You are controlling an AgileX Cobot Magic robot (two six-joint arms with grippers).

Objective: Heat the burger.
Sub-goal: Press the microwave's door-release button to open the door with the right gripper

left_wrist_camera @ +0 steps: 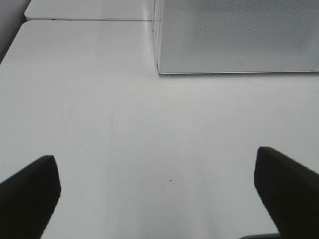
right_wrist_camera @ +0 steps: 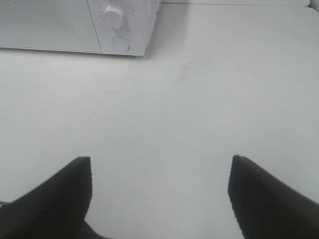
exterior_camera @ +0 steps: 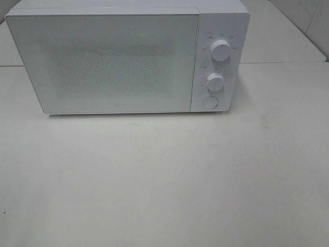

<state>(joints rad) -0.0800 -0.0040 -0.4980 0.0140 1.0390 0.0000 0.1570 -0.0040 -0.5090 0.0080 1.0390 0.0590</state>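
The burger shows in no view; whether it sits behind the shut frosted door (exterior_camera: 103,62) of the white boxy microwave oven (exterior_camera: 221,20) I cannot tell; likely light, soft and stacked, so pinch gently across the buns; left gripper (left_wrist_camera: 154,167) and right gripper (right_wrist_camera: 159,159) gape empty over the white tabletop (exterior_camera: 164,180) before the oven.

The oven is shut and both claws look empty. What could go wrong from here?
1. No burger shows in any view, and the frosted door of the microwave hides its inside, so turning a dial now could run it empty.
2. The round button sits right under the lower dial; a press from the open right gripper might bump that dial instead.
3. Pushing on the front might slide the microwave back on the smooth table.
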